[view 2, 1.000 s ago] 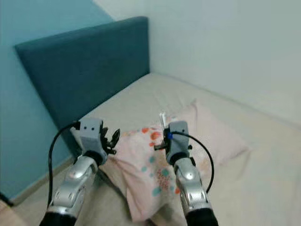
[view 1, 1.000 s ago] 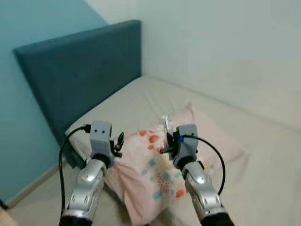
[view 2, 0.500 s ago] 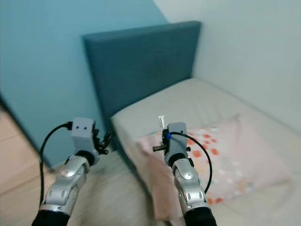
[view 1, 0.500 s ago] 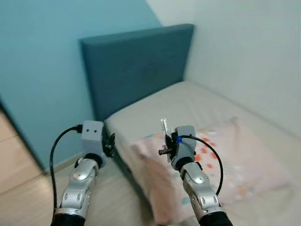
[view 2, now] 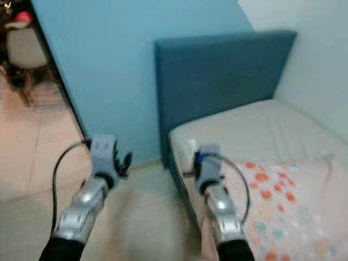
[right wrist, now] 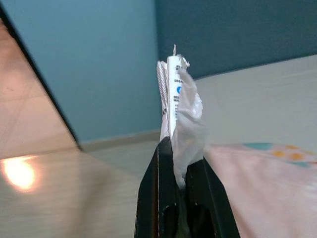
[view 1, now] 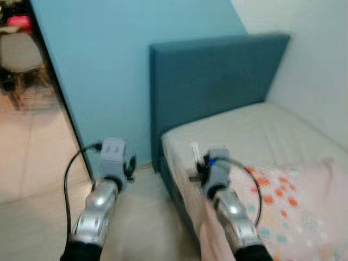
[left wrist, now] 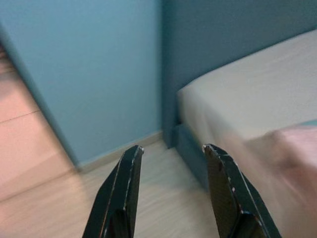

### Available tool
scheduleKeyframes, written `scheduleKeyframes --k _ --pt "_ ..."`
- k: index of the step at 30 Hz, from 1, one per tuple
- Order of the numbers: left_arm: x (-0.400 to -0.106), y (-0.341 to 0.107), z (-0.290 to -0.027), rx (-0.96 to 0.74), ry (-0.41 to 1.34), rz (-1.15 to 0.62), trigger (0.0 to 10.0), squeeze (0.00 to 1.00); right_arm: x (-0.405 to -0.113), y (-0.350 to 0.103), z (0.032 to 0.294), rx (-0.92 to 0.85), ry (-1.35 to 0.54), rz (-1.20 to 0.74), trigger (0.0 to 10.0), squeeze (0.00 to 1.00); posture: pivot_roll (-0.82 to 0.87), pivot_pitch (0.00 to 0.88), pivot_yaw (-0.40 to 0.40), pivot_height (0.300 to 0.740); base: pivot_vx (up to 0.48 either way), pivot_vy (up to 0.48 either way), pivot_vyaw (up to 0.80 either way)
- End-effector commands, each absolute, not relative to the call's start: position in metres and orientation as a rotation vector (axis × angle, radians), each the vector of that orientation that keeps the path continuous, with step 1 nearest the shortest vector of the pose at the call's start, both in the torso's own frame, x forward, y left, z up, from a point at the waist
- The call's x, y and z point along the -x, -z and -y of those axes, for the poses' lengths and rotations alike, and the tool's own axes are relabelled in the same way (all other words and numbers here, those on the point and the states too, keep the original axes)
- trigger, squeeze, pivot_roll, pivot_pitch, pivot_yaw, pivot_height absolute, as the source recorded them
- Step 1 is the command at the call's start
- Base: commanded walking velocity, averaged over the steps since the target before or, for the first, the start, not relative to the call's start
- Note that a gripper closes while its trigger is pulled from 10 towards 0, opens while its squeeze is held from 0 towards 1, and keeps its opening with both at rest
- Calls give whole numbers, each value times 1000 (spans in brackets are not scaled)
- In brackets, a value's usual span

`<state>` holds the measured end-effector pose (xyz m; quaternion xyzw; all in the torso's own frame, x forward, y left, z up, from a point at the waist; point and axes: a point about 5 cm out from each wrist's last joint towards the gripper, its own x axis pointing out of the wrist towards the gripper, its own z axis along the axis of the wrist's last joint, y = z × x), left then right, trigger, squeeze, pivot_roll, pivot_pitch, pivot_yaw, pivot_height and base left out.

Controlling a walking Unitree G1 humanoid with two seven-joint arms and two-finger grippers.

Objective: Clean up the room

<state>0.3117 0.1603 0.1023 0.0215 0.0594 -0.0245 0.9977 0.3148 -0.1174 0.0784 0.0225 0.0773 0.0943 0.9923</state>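
1. Fingers of our right gripper (right wrist: 180,148) stay clamped on a crumpled white plastic wrapper (right wrist: 178,94); left gripper (left wrist: 171,163) spread, empty.
2. View has swung from the floral pink pillow (view 1: 288,201) toward the beige floor (view 1: 141,217): we judge we're carrying rubbish out.

Teal wall (view 1: 136,32), blue headboard (view 1: 212,87), bed (view 1: 255,130).

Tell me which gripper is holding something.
The right gripper, shut on a crumpled white wrapper; the left gripper is open with nothing between its fingers.
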Motion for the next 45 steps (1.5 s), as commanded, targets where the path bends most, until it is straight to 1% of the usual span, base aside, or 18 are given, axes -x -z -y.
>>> scheduleKeyframes --k 1,6,16,26,37,39,45 --pt "-310 -99 -159 -32 58 -138 10000 0 -313 -73 120 -41 -181 -179 10000 0 45 0 -55 740 0 0 800" --pt "-306 -98 -158 -30 71 -125 10000 0 -309 -66 126 -46 -161 -204 10000 0 43 0 -62 740 0 0 800" --pt "-302 -94 -158 6 47 -128 10000 0 -304 -62 128 -36 -172 -224 10000 0 34 0 -62 740 0 0 800" --pt "-303 -97 -155 -6 63 -122 10000 0 -303 -61 122 -39 -242 -237 10000 0 40 0 -59 740 0 0 800" --pt "-303 -99 -154 13 60 -113 10000 0 -308 -64 124 -73 -222 -233 10000 0 43 0 -58 740 0 0 800" --pt "-303 -99 -153 23 56 -107 10000 0 -309 -66 120 -106 -230 -229 10000 0 44 0 -45 740 0 0 800" --pt "-303 -100 -151 45 52 -92 10000 0 -308 -66 114 -104 -262 -228 10000 0 43 0 -44 740 0 0 800"
